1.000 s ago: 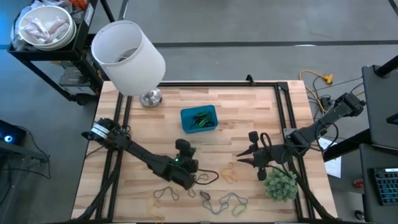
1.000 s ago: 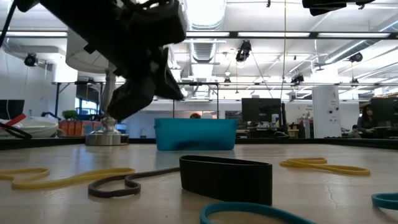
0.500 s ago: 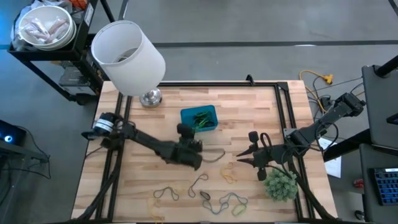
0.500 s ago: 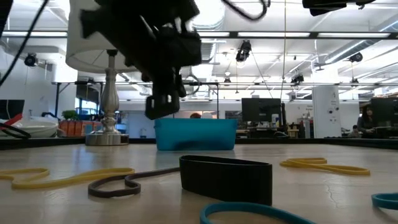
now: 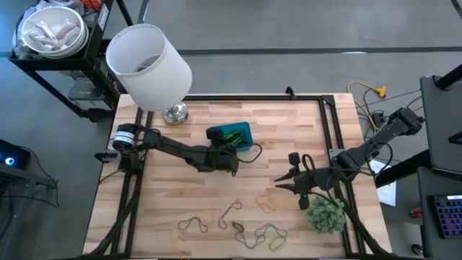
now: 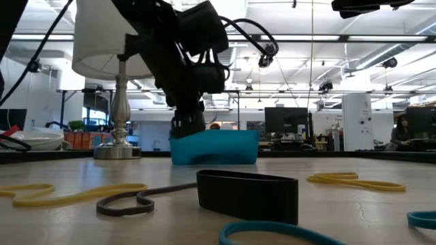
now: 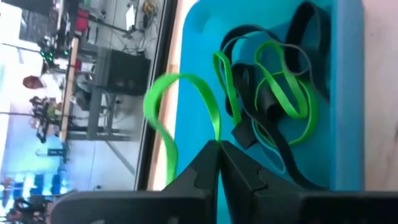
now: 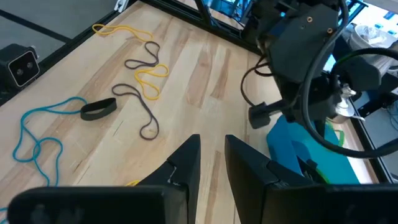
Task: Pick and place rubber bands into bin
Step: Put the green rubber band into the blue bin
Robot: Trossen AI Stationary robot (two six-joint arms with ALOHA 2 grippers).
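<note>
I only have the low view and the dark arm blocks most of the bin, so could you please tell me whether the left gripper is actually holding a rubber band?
Observer: Yes. In the left wrist view the left gripper is shut on a bright green rubber band, pinched at the fingertips with its loop standing free.
Operator: Thank you. Is it over the bin yet?
Observer: The high view shows that gripper at the near edge of the blue bin, with the band over the bin's rim.
Operator: Is the bin empty?
Observer: No. The wrist view shows green and dark bands already lying inside it.
Operator: And the right arm?
Observer: The right gripper waits apart on the table's right side, holding nothing.
</note>
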